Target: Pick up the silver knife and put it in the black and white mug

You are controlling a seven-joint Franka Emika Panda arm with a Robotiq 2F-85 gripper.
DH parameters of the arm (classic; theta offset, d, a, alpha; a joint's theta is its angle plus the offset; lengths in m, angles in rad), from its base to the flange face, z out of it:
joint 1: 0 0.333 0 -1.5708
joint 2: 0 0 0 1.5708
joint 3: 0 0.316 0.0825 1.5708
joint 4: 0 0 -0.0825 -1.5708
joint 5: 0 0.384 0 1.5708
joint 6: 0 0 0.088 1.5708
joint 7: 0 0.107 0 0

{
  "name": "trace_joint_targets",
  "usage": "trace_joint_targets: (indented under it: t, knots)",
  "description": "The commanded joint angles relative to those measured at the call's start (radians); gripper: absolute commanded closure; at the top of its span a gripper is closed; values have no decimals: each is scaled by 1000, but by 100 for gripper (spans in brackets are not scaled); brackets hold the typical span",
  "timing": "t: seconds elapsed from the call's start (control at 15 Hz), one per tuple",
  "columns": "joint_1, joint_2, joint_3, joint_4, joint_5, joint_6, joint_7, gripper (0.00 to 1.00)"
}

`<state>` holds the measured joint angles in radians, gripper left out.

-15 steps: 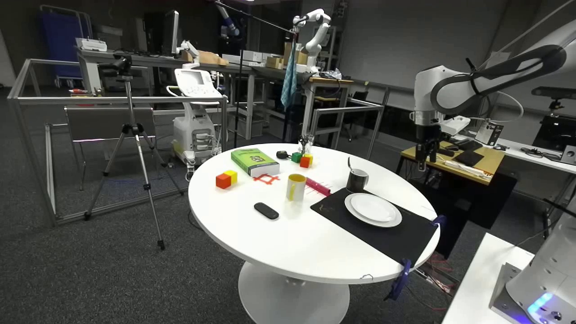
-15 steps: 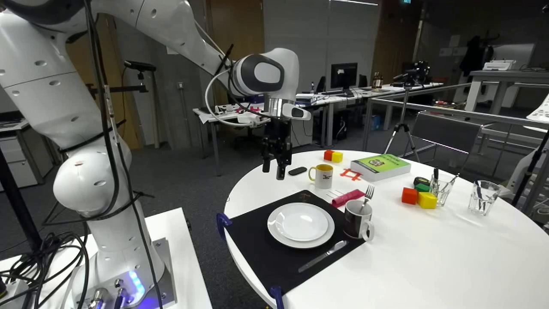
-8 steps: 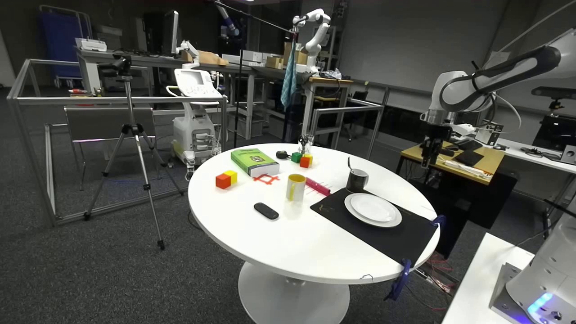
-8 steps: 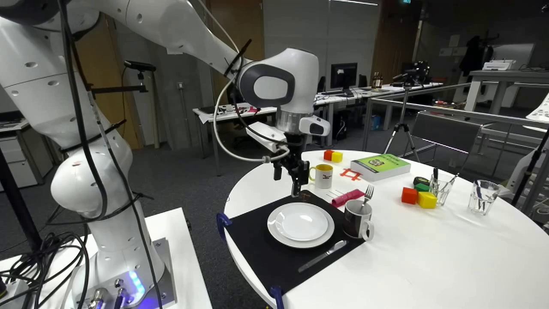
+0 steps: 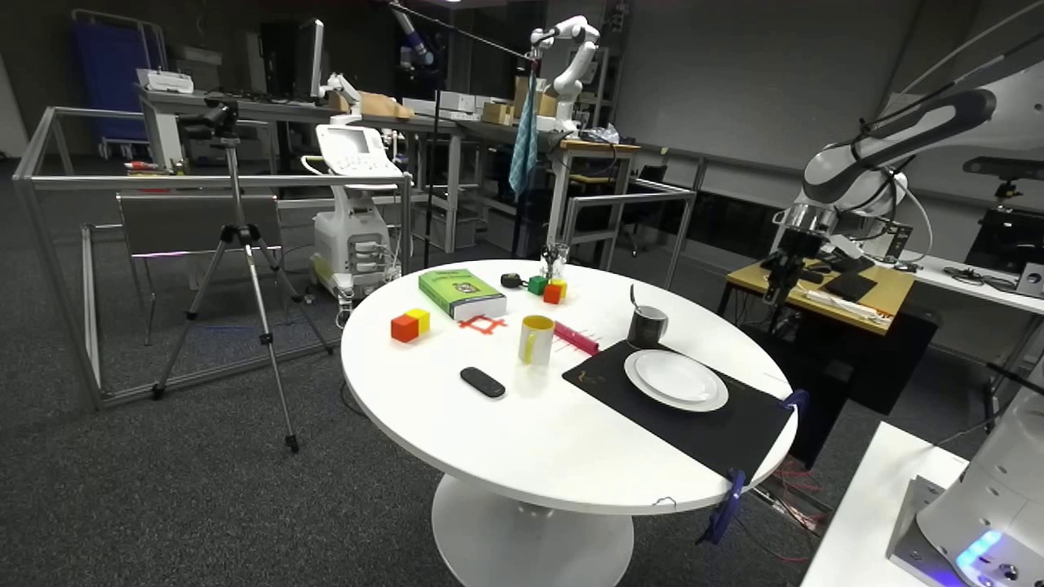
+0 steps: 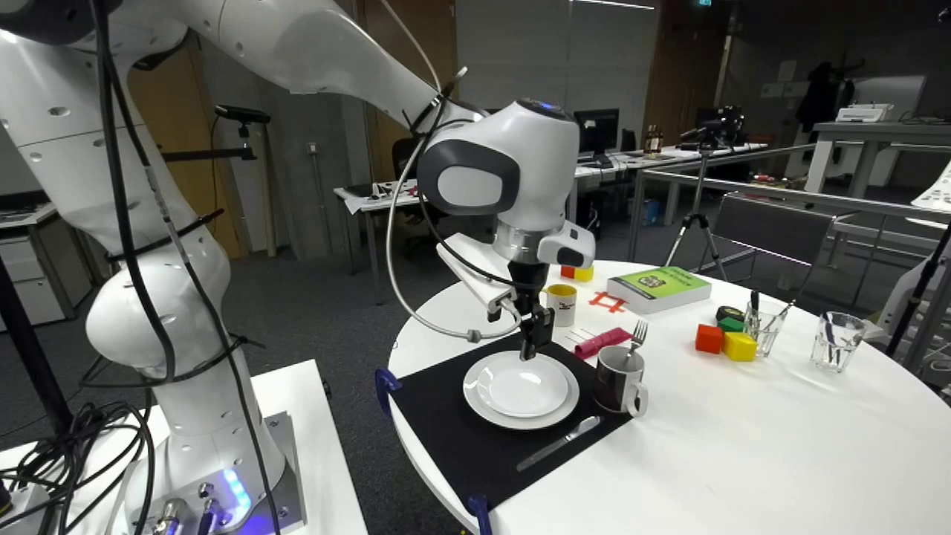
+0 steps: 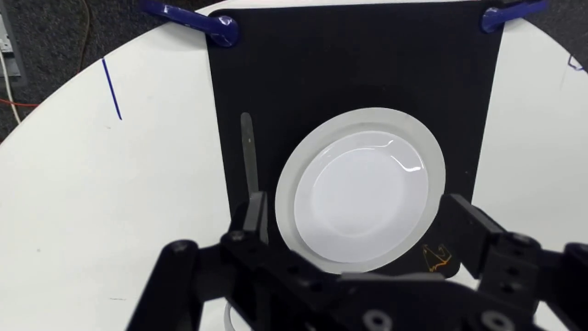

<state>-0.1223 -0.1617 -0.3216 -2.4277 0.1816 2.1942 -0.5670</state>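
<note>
Currently, the gripper has its two fingers spread apart. In an exterior view, one knife lies on one mat at five o'clock from two stacked plates; one black and white mug, containing one fork, stands at three o'clock.

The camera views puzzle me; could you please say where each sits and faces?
Wrist view: above, facing down at the plates; robot's gripper shows.
Exterior view: beside the table, facing across it; arm, gripper and base at right.
Exterior view: beside the table, facing across the knife; arm and base at left, gripper central.
Both exterior views share the dark mug.
</note>
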Motion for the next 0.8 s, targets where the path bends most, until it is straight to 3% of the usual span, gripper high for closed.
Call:
trace_joint_targets:
  t: [0.0,0.73]
  knots:
    - [-23,87,-5,44,75,38,-75,0]
    - [-124,331,35,166,48,90,-230,0]
